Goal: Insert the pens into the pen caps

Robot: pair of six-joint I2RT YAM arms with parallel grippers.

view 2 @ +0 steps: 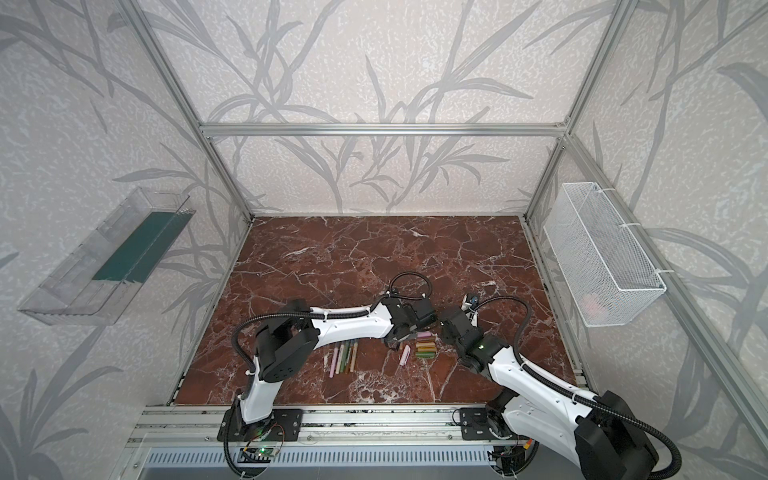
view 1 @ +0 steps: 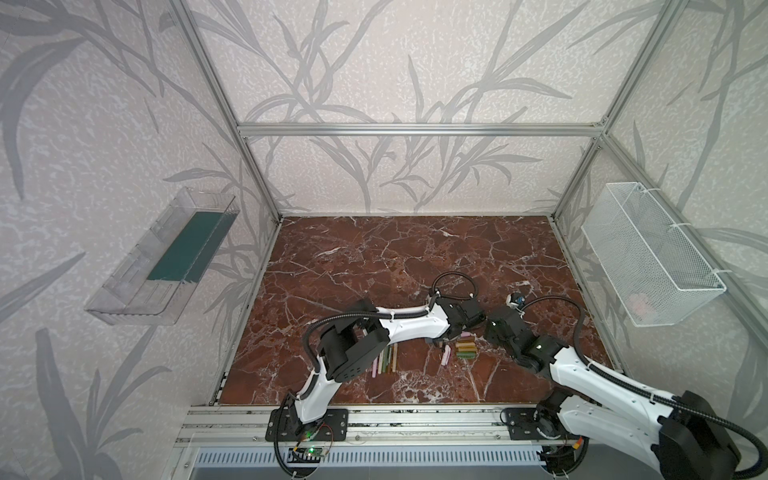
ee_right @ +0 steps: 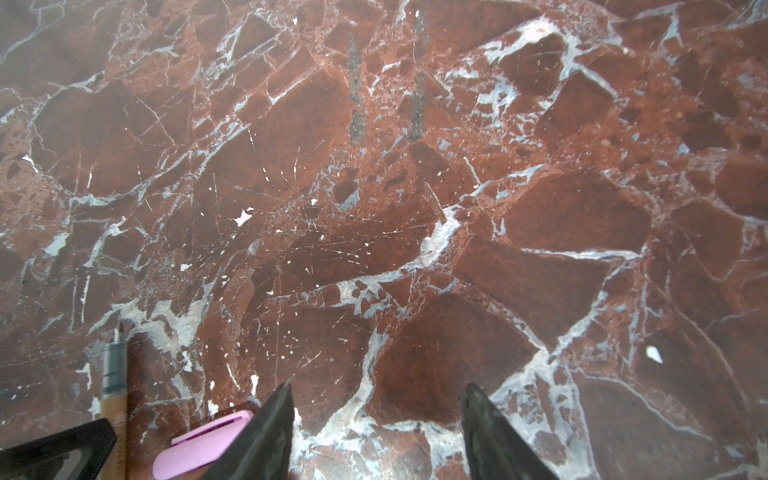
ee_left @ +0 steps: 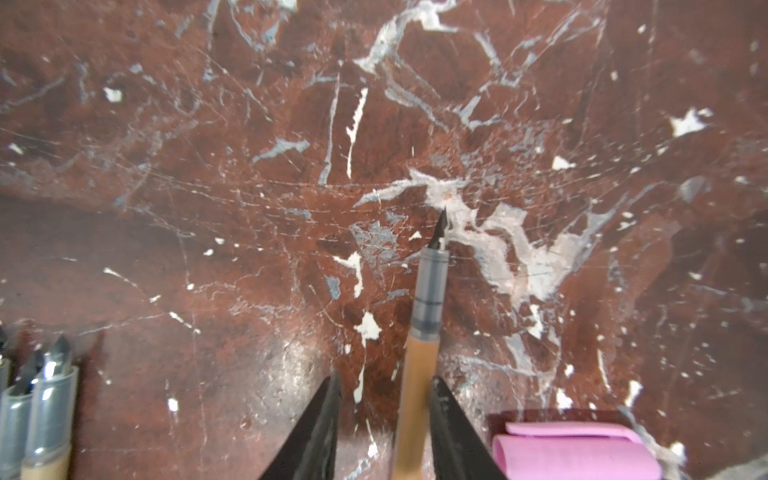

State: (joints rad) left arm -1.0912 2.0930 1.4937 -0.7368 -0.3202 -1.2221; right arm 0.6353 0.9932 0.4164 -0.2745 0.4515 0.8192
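Observation:
Several pens point(view 1: 384, 359) point(view 2: 344, 357) lie side by side on the marble table, left of centre. Right of them sits a cluster of pen caps point(view 1: 465, 349) point(view 2: 426, 348), with a pink cap point(view 1: 445, 356) lying apart at its left. My left gripper point(ee_left: 384, 378) is low over the table next to the caps. A tan-brown pen point(ee_left: 419, 365) with a grey collar and dark tip runs between its jaws, against one finger and apart from the other. A pink cap point(ee_left: 573, 453) lies just beside it. My right gripper point(ee_right: 378, 386) stands open over bare marble, with a pink cap point(ee_right: 203, 440) next to one finger.
A clear plastic bin point(view 1: 162, 266) hangs on the left wall and a white wire basket point(view 1: 652, 257) on the right wall. Aluminium frame posts edge the table, and a rail point(view 1: 415, 419) runs along the front. The two wrists are close together above the caps.

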